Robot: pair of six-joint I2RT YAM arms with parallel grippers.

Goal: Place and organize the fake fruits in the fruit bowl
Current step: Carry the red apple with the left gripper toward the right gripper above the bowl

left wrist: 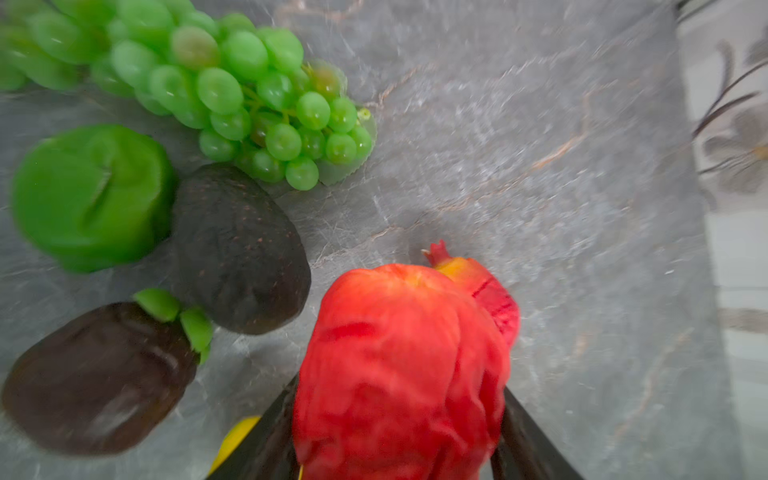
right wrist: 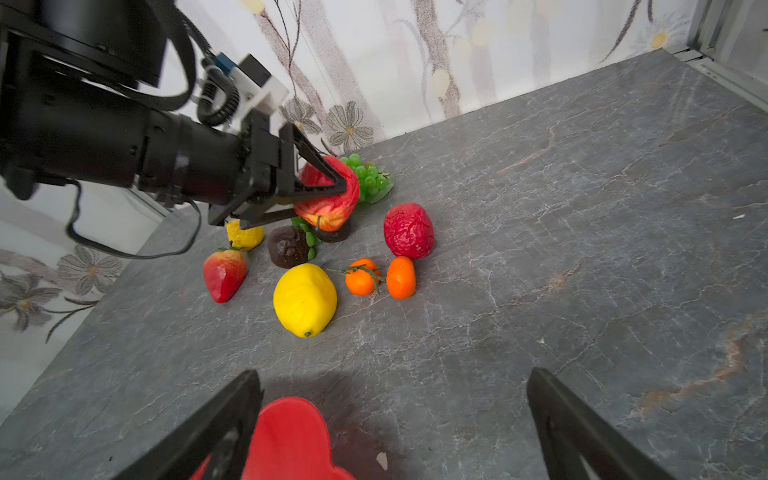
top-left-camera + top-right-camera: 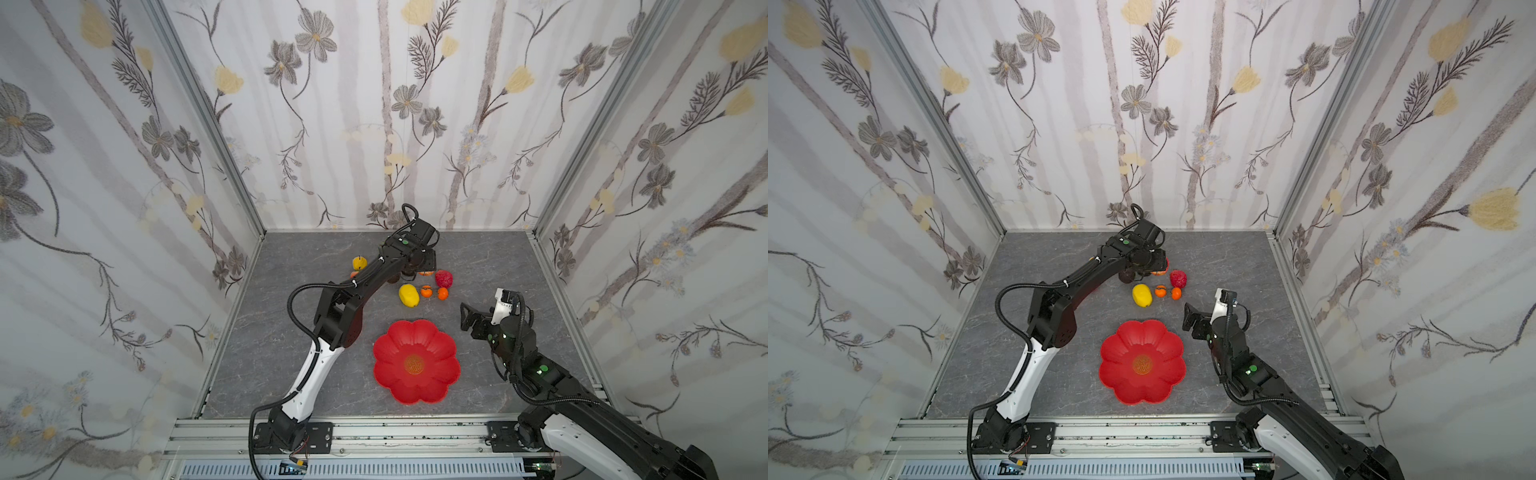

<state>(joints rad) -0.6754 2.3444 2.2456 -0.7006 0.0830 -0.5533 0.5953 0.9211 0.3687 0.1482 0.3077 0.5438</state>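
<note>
1. Now gripping the red apple (image 2: 328, 212) with the left gripper (image 2: 320, 197), jaws pressed on both its sides, among the other fruits at the far end of the table (image 2: 540, 249).
2. Holding the right gripper (image 2: 390, 415) with jaws wide apart, just beside the fruit bowl (image 3: 432, 345).
3. Showing lemon (image 2: 304, 300), two oranges (image 2: 361, 277), strawberry (image 2: 224, 274), grapes (image 1: 232, 91) and avocado (image 1: 237, 249) loose on the table, apart from the bowl.
</note>
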